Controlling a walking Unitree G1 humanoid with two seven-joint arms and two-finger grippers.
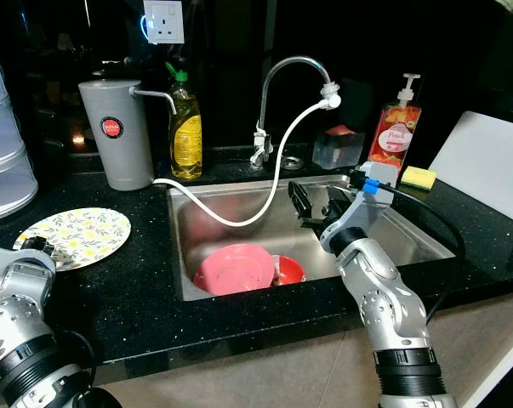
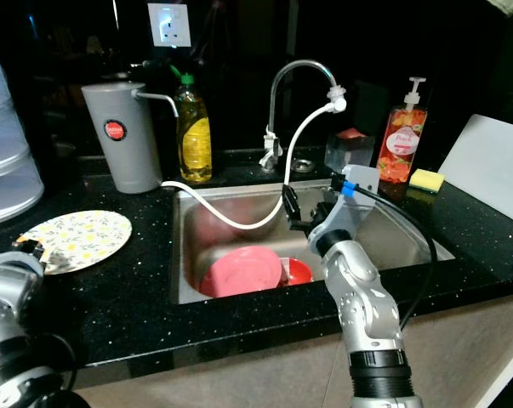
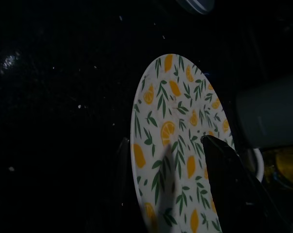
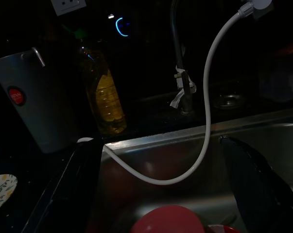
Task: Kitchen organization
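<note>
A floral plate with orange and green leaf print lies flat on the black counter left of the sink. My left gripper is at its near edge. In the left wrist view the gripper is open, its two fingers spread either side of the floral plate. A pink plate and a red bowl lie in the steel sink. My right gripper hangs open above the sink's middle, empty, over the red bowl. The pink plate shows low between its fingers.
A white hose loops from the faucet across the sink to a grey jug. A yellow soap bottle, a clear container, a pump bottle and a sponge line the back. A white board leans at the right.
</note>
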